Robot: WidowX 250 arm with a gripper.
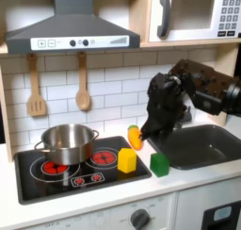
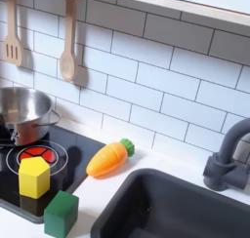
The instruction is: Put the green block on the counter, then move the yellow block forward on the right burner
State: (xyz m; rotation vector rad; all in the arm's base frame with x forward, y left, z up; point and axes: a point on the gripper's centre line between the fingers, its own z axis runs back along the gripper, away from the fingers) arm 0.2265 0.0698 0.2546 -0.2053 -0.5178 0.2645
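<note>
We find the green block [image 1: 159, 164] already set down on the white worktop [image 1: 104, 196], just off the stovetop's [image 1: 56, 182] edge toward the first exterior view's right; in the second exterior view it sits at the panel's near corner. So we judge the first step done and the yellow block [image 1: 126, 159] the next target.

The yellow block sits on the burner [image 2: 37, 157] nearer the sink [image 1: 212, 144], at its front edge, just beside the green block and apart from it. The gripper [image 1: 153, 123] hangs above and behind the two blocks, toward the sink side; the yellow block lies down and to the first exterior view's left of it. We cannot tell whether the jaws are parted; nothing seems held.

The green block is a near cube, the yellow one a five-sided prism, no long axis to line up with.

Room: the carrot toy [image 2: 107, 158] lies on the worktop behind the blocks, the pot [image 1: 66, 142] on the other burner. Little panel remains ahead of the yellow block, so we expect a short shift. The green block close by could get nudged
</note>
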